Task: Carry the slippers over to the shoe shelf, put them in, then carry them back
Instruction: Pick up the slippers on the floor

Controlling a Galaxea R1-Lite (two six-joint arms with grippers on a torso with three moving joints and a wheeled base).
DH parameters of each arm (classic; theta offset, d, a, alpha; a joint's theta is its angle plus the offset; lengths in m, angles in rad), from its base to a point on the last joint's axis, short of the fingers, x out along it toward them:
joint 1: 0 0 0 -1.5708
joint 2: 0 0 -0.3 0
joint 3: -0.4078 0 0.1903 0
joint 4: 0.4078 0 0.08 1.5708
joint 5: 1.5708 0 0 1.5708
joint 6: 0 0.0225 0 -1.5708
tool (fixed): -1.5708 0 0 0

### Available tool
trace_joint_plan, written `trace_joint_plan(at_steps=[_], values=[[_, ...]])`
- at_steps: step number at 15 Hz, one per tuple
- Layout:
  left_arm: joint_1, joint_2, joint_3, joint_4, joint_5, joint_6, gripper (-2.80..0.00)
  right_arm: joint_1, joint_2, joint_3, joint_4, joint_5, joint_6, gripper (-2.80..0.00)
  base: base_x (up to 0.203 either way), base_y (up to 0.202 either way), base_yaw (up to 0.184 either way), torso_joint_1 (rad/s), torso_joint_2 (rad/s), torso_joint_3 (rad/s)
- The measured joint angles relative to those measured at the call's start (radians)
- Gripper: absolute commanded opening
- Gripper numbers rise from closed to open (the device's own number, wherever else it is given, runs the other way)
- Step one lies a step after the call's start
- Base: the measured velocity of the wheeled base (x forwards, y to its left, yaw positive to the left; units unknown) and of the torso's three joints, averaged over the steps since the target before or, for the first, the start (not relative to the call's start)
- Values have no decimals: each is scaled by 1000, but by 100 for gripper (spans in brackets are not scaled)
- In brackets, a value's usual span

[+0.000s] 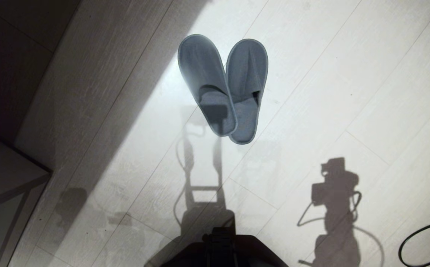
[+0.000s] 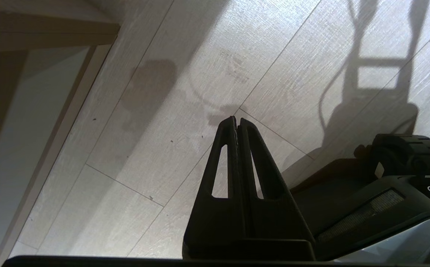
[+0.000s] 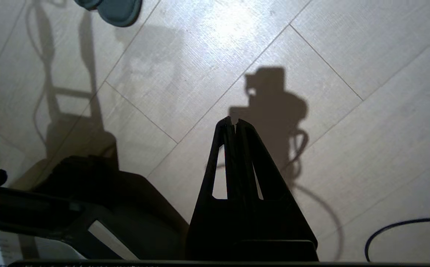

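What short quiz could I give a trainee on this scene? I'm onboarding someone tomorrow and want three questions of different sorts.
1. True or false: the slippers lie on the floor with their heel ends touching and their toes spread apart.
2. Multiple choice: the right gripper is A) shut on a slipper, B) shut and holding nothing, C) wide open.
3. Short answer: what dark thing curves across the floor at the right edge of the head view?

Key
1. True. The heels overlap while the toes fan out.
2. B. Its fingers meet above bare floor; the left gripper is likewise shut.
3. A black cable.
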Motion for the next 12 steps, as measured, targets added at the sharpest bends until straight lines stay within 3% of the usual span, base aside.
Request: trace_joint_plan(at_steps=[6,12], values=[[0,0,0,0,0,0,-280,69,500,-76,-327,105,1,-280,0,0,0,0,0,0],[0,0,0,0,0,0,-280,116,1016,-323,-699,187,-5,-280,0,0,0,0,0,0]])
